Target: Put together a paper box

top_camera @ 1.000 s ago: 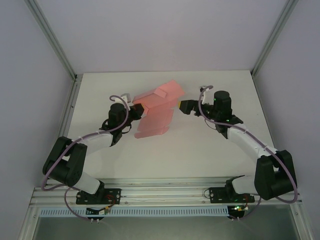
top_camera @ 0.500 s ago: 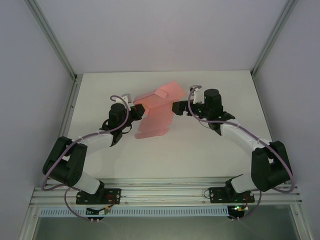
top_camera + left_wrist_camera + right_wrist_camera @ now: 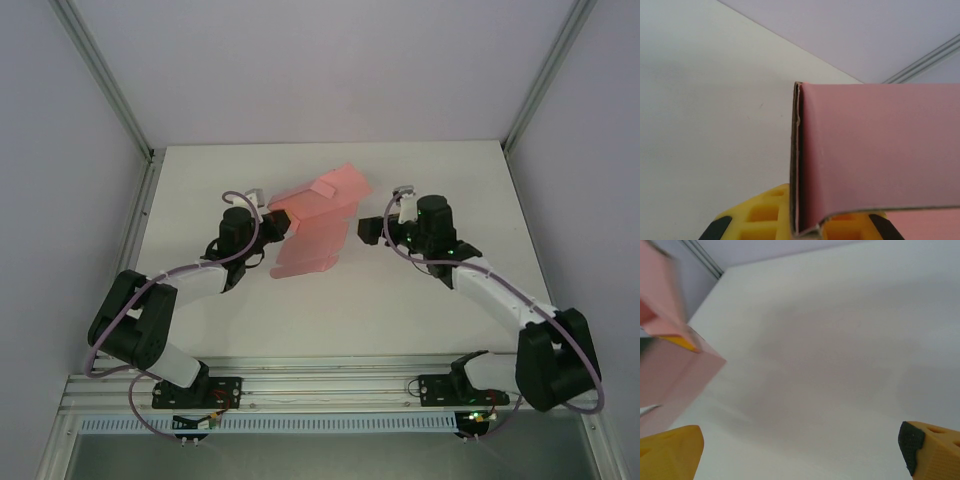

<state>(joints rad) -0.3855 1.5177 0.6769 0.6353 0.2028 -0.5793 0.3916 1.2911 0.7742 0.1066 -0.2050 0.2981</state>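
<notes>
Left claw (image 3: 266,224): clamped on the left edge of the paper box (image 3: 312,228), yellow pads (image 3: 760,220) squeezing a doubled fold of pink board. Right claw (image 3: 368,231): spread wide, gripping nothing, moving just off the box's right edge and not touching it. White bench (image 3: 420,300) underneath. Half folded at best: a long panel (image 3: 305,250) sloping toward the near side with its lower edge at or close to the bench, a smaller flap (image 3: 335,183) tipped up at the far end, no closed walls to be seen. Judged as an early fold-up stage, with most of the work ahead. To do it well: hold the left pinch firm as the anchor and avoid twisting, since thin board will likely buckle or tear at a crease. Bring the right claw in level against the free right edge. Push along a scored line rather than mid-panel. Fold slowly, so that the flap turns on its crease instead of dragging the whole sheet. Watch for slip out of the left pads. As a container: not one yet, with no cavity formed and nothing inside.
</notes>
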